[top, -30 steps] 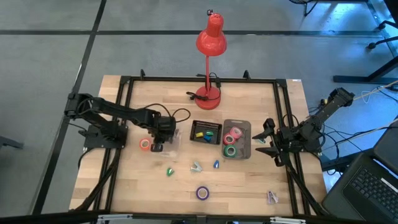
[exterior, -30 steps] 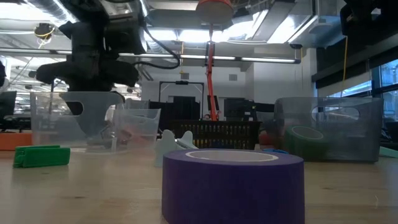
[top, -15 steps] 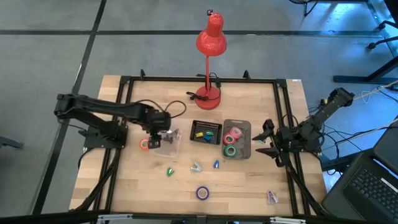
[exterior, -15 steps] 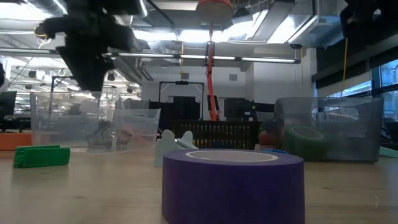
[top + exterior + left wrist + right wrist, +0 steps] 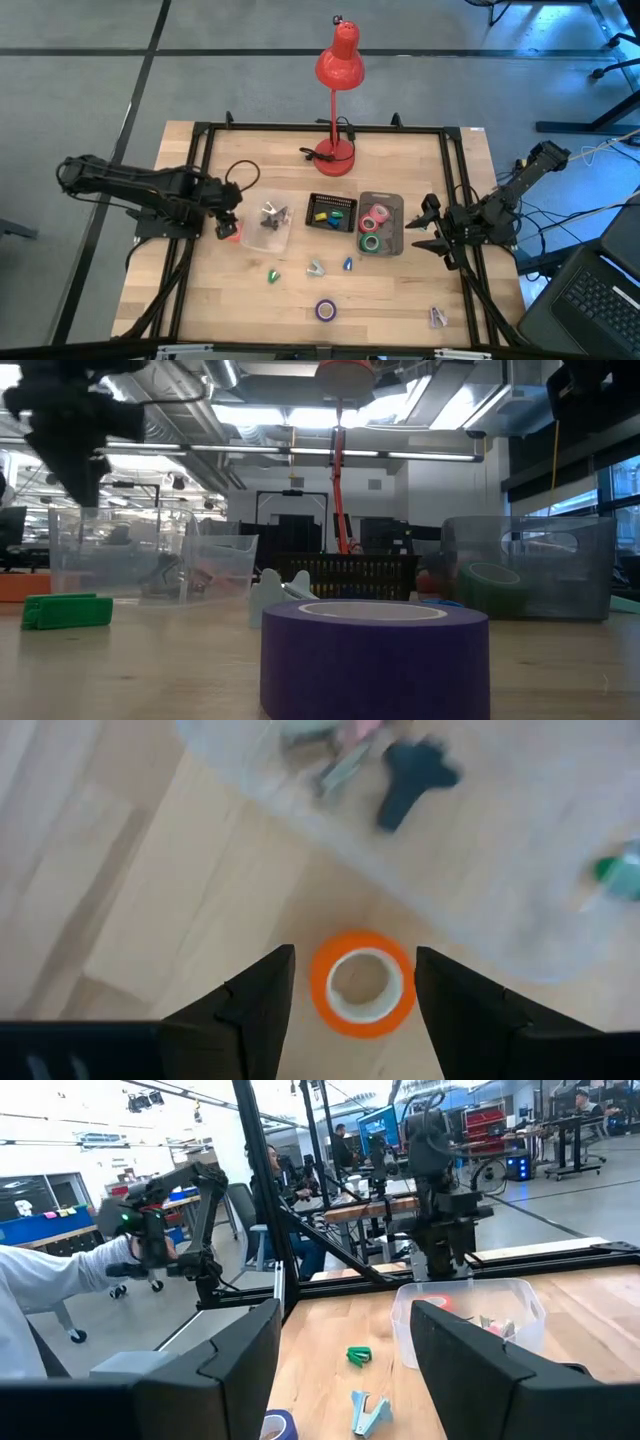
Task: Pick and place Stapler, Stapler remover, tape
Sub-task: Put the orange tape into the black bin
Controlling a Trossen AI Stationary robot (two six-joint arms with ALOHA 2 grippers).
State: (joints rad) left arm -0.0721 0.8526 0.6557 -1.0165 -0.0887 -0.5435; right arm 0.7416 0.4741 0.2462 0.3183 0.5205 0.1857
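An orange roll of tape (image 5: 361, 985) lies flat on the wood near the table's left side, also seen from above (image 5: 233, 235). My left gripper (image 5: 352, 952) hangs open above it, pointing steeply down, a finger on either side and clear of it (image 5: 225, 217). Beside it stands a clear container (image 5: 270, 224) with a dark claw-shaped stapler remover (image 5: 413, 778) and a metallic piece inside. Loose on the table lie a purple tape roll (image 5: 326, 310), a green piece (image 5: 272, 275) and a pale stapler remover (image 5: 316, 267). My right gripper (image 5: 423, 226) waits open and level at the right edge.
A black basket (image 5: 331, 212) and a grey bin (image 5: 391, 206) holding pink and green tape rolls sit mid-table. A red lamp (image 5: 338, 68) stands at the back. A small blue piece (image 5: 347, 264) and another small piece (image 5: 437, 317) lie toward the front. A person's sleeve (image 5: 45, 1295) shows beyond the table.
My left gripper has risen out of the clear container and drawn back toward the table's left edge, rolling as it went, and now hangs over the orange tape. The container's contents, hidden under the gripper before, now show.
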